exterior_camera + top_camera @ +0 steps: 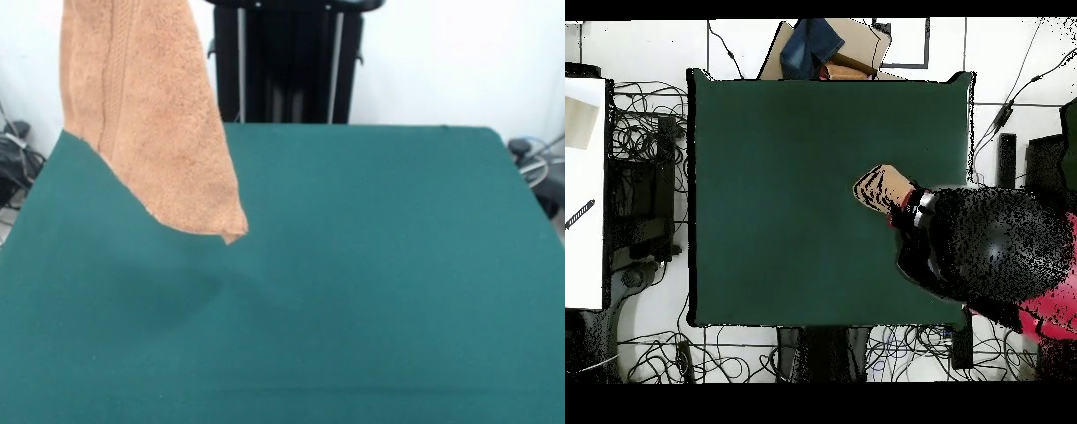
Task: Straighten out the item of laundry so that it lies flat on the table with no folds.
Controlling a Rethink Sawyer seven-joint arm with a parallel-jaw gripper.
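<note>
The orange-tan towel (146,115) hangs in the air over the left part of the dark green table (371,283) in the front view. It is folded lengthwise, a woven band runs down it, and its lowest corner hangs just above the table top. Its top goes out of the picture. In the overhead view the towel (883,188) shows as a small bunch at the table's (785,200) right side. My gripper (906,207) is above it at the end of the arm (985,250) and holds it up. No label shows.
The black pedestal (287,62) stands behind the table's far edge. In the overhead view a cardboard box with blue cloth (827,50) sits past the table's top edge, a white desk (585,190) stands at the left, and cables (645,120) lie around.
</note>
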